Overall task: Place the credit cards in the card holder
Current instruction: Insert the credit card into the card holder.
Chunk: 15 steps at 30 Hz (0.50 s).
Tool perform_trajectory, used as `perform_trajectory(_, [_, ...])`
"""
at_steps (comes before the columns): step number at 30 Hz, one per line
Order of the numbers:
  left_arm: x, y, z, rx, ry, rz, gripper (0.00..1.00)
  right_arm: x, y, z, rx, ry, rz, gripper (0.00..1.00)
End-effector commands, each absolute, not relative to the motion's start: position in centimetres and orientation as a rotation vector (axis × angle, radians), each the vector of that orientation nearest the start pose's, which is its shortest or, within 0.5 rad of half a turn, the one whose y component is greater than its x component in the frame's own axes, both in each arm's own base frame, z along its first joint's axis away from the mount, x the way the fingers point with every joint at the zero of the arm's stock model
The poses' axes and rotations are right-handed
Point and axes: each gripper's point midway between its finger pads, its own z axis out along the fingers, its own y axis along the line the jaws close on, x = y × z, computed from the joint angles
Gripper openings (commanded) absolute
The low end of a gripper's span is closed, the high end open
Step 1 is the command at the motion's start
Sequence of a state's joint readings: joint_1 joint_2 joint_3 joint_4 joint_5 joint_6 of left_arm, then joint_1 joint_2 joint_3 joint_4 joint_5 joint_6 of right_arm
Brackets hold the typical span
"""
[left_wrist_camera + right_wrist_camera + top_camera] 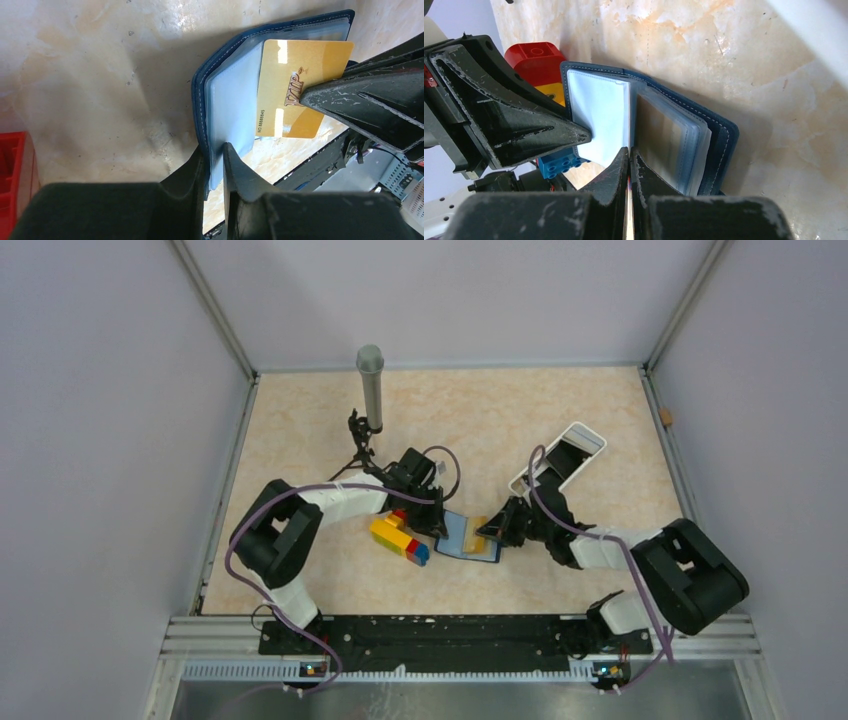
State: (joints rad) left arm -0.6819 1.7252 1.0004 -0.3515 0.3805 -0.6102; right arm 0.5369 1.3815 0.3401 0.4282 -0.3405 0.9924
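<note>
Holding the wallet: the left gripper (214, 150) is clamped on one edge of the open navy card holder (200, 95), which sits mid-table (90, 75) between the two arms.
Right gripper: the right gripper (630, 152) pinches the yellow-gold credit card (280, 75) by one end.
Card position: its free end overlaps the holder's clear sleeves (235, 115); whether it is inside a slot cannot be told.
Nearby: coloured toy bricks (400, 537) just left of the holder; a white tray (560, 460) farther back, to the right.

The card holder (199, 95) is covered in matt navy leather-like material with translucent plastic sleeves (232, 100). The gold card (282, 75) is finished glossy. The tabletop (100, 75) is seen smooth and marbled. The left tool (214, 150) and right tool (630, 152) are scuffed matt black plastic.
</note>
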Motion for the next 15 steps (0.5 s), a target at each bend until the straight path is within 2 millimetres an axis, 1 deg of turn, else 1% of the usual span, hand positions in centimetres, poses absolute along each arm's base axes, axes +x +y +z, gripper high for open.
perform_trajectory(1, [23.3, -29.2, 3.6, 0.25, 2.839, -0.819, 0.17, 22.9, 25.1, 4.8, 0.295, 2.357, 1.222, 0.0])
perform_trajectory(7, [23.3, -29.2, 3.7, 0.249, 2.839, -0.828, 0.17, 22.6, 25.4, 4.3, 0.315, 2.369, 1.256, 0.0])
perform_trajectory(11, [23.4, -29.2, 3.9, 0.251, 2.834, -0.835, 0.19, 22.3, 24.9, 3.5, 0.366, 2.407, 1.224, 0.0])
perform_trajectory(15, [23.6, -29.2, 4.4, 0.246, 2.825, -0.844, 0.25, 22.0, 24.0, 2.1, 0.419, 2.454, 1.144, 0.0])
